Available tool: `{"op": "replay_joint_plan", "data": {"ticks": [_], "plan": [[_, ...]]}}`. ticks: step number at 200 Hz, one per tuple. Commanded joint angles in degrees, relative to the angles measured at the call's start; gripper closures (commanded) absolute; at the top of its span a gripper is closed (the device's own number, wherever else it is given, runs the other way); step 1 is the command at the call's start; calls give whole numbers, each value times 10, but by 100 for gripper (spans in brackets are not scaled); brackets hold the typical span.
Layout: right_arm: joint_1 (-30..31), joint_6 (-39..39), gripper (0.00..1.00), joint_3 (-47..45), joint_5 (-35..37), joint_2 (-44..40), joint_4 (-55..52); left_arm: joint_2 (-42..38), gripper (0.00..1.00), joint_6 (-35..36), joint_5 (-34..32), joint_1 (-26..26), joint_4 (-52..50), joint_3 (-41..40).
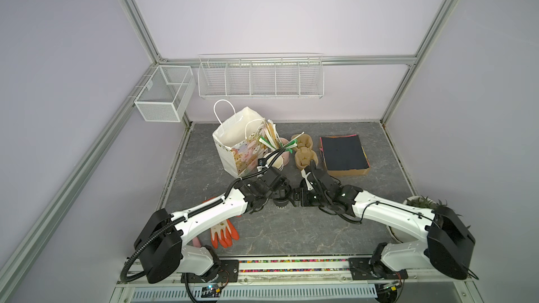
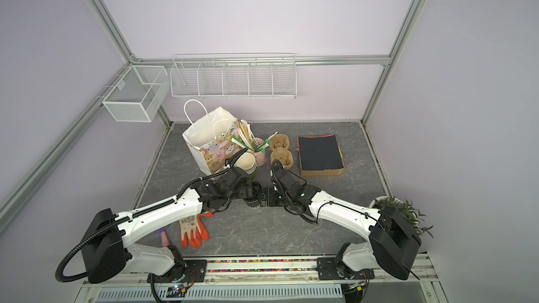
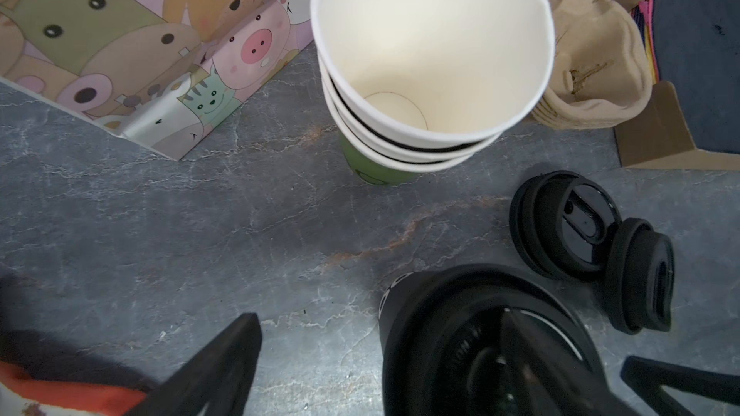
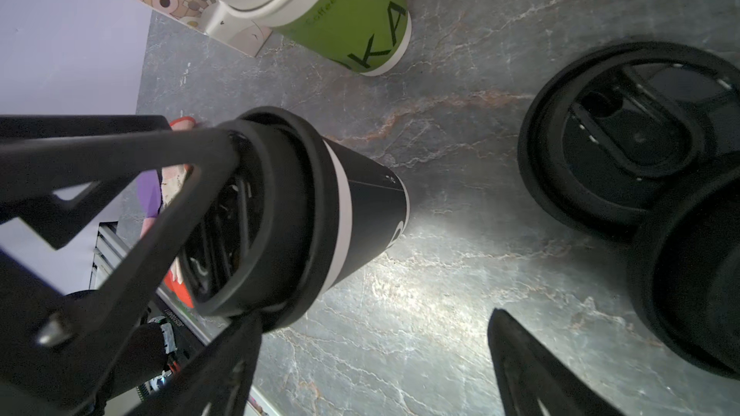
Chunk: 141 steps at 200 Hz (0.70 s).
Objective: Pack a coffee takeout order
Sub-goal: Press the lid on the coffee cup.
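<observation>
- My left end effector [image 3: 382, 316] is spread wide and holds nothing. One finger lies across the top of the black cup [image 4: 360, 210]; the other hangs over bare tabletop [image 3: 200, 234] off to the cup's side.
- Touching the lid or just above it: can't tell. My guess is that finger is there to seat the lid, not to grip.
- My right end effector [image 4: 372, 322] is also wide and empty. One finger is just beside the lid's rim, and the gap between the two is over bare tabletop. It's probably there to steady the cup.
- The cup stands upright with its lid on, directly between my two end effectors, so it looks ready to lift.
- Two spare lids [image 3: 560, 226] lie loose just past the cup, near my right end effector. Likely extras.
- The cup carrier [image 1: 304, 153] sits beyond my right end effector, wells up, so a cup can drop straight in.
- The black sheet [image 1: 344, 153] lies on top of a stack in a box [image 1: 350, 172], farther out on that side.
- The gift bag [image 1: 236, 147] stands open beyond my left end effector, mouth up for loading.
- The stacked cups [image 3: 432, 54] stand between bag and carrier. Not part of the order.
</observation>
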Motion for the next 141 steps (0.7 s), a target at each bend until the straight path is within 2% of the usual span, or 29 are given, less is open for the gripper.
{"op": "replay_joint_plan", "data": {"ticks": [1,79,141], "plan": [[3,13,9,-11,14,18,15,38,6,18,43,-2,-116,-50],[16,41,9,-13,75,30,-30,22,6,10,50,-1,-99,-81],[20,73,9,-33,87,58,-31,21,7,0,64,-2,-74,-121]]}}
